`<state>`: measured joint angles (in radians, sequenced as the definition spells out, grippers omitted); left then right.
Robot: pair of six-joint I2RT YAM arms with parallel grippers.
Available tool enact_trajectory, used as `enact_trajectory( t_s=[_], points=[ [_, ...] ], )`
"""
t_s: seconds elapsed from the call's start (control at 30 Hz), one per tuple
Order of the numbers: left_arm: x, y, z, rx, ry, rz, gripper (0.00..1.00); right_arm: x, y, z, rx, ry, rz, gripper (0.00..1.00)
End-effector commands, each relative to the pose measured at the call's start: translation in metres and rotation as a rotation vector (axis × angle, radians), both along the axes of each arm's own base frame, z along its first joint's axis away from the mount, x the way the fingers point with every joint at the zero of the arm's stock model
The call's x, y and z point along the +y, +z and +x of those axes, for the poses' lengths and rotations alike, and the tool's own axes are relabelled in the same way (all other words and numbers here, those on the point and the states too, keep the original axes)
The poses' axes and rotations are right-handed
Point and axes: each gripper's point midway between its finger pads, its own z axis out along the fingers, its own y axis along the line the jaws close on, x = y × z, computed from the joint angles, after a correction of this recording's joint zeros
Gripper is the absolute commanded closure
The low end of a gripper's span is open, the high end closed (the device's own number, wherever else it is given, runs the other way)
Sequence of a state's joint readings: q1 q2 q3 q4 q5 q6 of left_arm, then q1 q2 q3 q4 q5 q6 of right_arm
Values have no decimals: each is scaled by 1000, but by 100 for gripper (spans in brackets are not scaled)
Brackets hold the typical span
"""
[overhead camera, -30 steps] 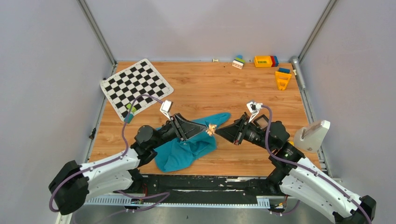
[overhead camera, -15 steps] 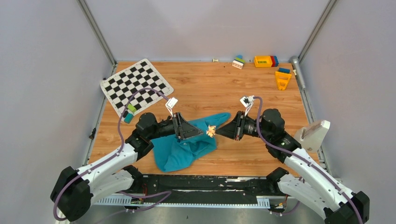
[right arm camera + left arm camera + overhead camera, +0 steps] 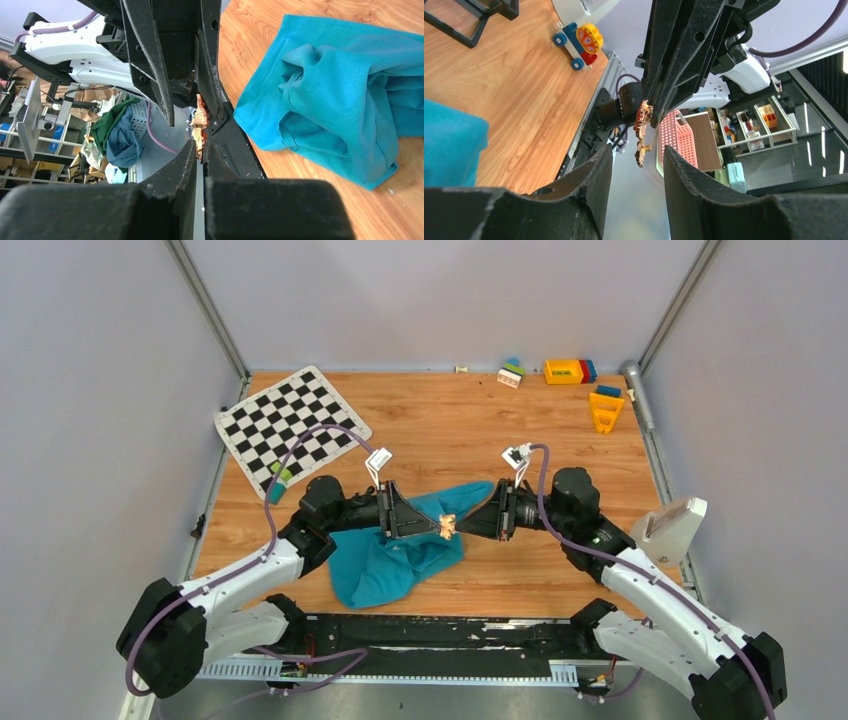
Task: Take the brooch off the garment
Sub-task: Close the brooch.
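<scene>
The right gripper, clamped on the brooch, has edged it between the parted jaws of the left gripper, clear of the garment lying beneath them. Removal looks done, and a handover seems likely.

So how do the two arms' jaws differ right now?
The right jaws are shut; the left jaws are open. The right jaws pinch the brooch; the left jaws hold nothing, with the brooch hanging just before their gap. Both are black and face each other by the garment.
</scene>
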<state>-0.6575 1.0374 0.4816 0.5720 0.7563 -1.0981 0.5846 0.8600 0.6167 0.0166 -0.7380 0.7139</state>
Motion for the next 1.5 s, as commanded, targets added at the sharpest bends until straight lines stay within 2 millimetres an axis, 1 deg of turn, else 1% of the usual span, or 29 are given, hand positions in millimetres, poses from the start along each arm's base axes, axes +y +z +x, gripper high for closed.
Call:
enact_trajectory(
  t_s=[0.0,0.2,0.27,0.3,0.37,0.4,0.47,0.5,0.53,0.57,0.63,0.67,0.73,0.8,0.83,0.87,0.9,0.93,1.03,1.13,1.2,1.3,1.47],
  points=[
    [-3,23,0,-62,-31,-56,51,3,31,0,-75,27,72,100],
    [-6,22,1,-59,-41,-58,56,5,29,-1,-65,43,75,100],
    [-9,22,2,-55,-45,-56,60,6,27,-1,-58,51,75,100],
    [-9,23,3,-56,-43,-57,66,6,26,-1,-55,54,74,100],
    [-12,23,3,-54,-46,-56,73,7,24,-2,-50,62,71,100],
    [-13,22,3,-54,-49,-56,74,7,23,-2,-48,63,69,100],
    [-15,23,3,-59,-59,-58,83,7,22,-2,-46,63,68,100],
    [-16,23,3,-60,-62,-57,92,6,22,-3,-48,63,67,100],
    [-17,23,3,-62,-62,-58,96,6,21,-3,-49,62,65,100],
    [-16,22,3,-64,-62,-57,100,6,20,-3,-49,60,63,94],
    [-15,22,3,-68,-51,-57,100,4,18,-3,-52,51,59,78],
    [-15,21,5,-68,-33,-57,100,3,17,-3,-56,41,60,75],
    [-13,21,7,-67,-7,-63,100,0,16,-3,-73,15,67,74],
    [-11,22,6,-67,4,-78,100,-3,19,-7,-93,12,95,73],
    [-10,27,6,-70,5,-98,100,-3,19,-9,-99,15,109,72],
    [-10,26,5,-64,5,-103,100,-4,23,-12,-113,22,126,70],
    [-10,30,4,-63,4,-123,100,-5,23,-14,-123,24,139,68],
    [-9,29,4,-56,4,-128,100,-6,23,-15,-131,26,149,66],
    [-10,33,3,-55,-1,-150,100,-7,27,-18,-159,29,175,57],
    [-12,32,1,-54,-8,-153,100,-5,27,-15,-154,26,169,45],
    [-14,33,-1,-57,-17,-158,100,-4,26,-12,-145,23,159,41],
    [-18,33,-4,-60,-29,-162,100,-2,28,-10,-139,24,159,40],
    [-23,35,-8,-70,-49,-165,100,0,32,-8,-139,26,164,47]
  ],
)
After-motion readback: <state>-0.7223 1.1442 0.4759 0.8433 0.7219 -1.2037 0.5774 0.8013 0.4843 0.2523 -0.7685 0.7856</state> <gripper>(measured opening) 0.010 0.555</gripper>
